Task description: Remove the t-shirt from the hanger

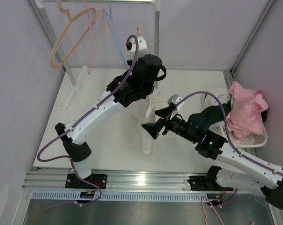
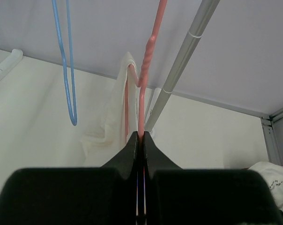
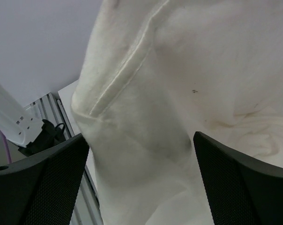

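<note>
A cream t-shirt (image 1: 148, 123) hangs from a pink hanger (image 2: 146, 70) and droops to the table under my left arm. My left gripper (image 2: 141, 137) is shut on the hanger's wire just below its twisted neck; in the top view it (image 1: 138, 38) is raised near the rack pole. The shirt's shoulder (image 2: 114, 108) drapes over the hanger behind the jaws. My right gripper (image 1: 156, 124) is open at the shirt's lower part. In the right wrist view the cloth (image 3: 179, 93) fills the gap between the two spread fingers (image 3: 38, 183), around the gripper's middle (image 3: 141, 183).
A rack rail at the back holds a tan hanger (image 1: 69, 37), a pink hanger (image 1: 92, 42) and a blue hanger (image 1: 114, 35). The rack's upright pole (image 1: 156, 28) stands beside my left gripper. A white basket (image 1: 254, 139) at the right holds pink and dark clothes.
</note>
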